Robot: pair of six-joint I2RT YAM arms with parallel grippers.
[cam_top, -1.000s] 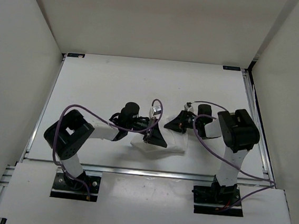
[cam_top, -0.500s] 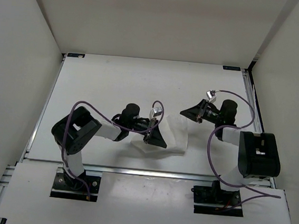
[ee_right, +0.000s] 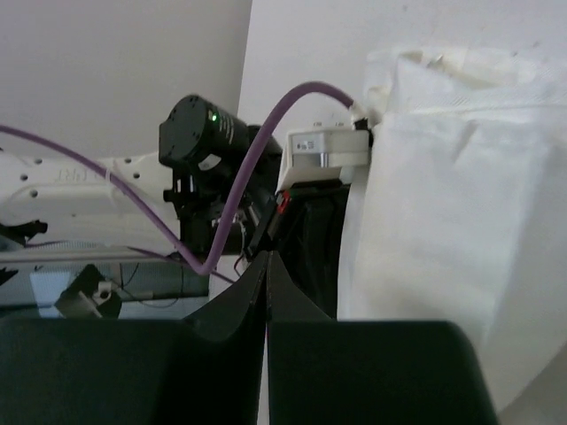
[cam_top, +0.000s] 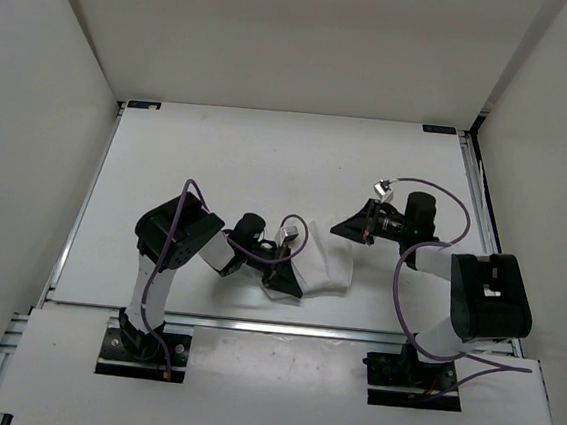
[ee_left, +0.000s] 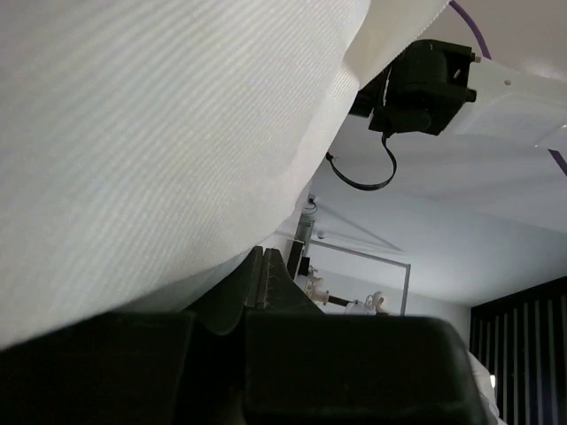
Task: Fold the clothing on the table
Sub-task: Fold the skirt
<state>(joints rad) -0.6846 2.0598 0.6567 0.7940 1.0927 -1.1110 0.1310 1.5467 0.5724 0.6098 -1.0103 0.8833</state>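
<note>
From above, found the clothing as a small white bundle on the near middle of the table, with its long axis running about left to right. Saw the left gripper touching its near left corner, and the right gripper just beside the far right corner, apart from it. In the left wrist view, saw the jaws closed and the clothing spreading from the fingertips over most of the picture; judged an edge to be pinched between them. In the right wrist view, saw the jaws pressed together on nothing, with the clothing to their right and not touching. Judged the left gripper the nearer one, probably setting that corner down.
</note>
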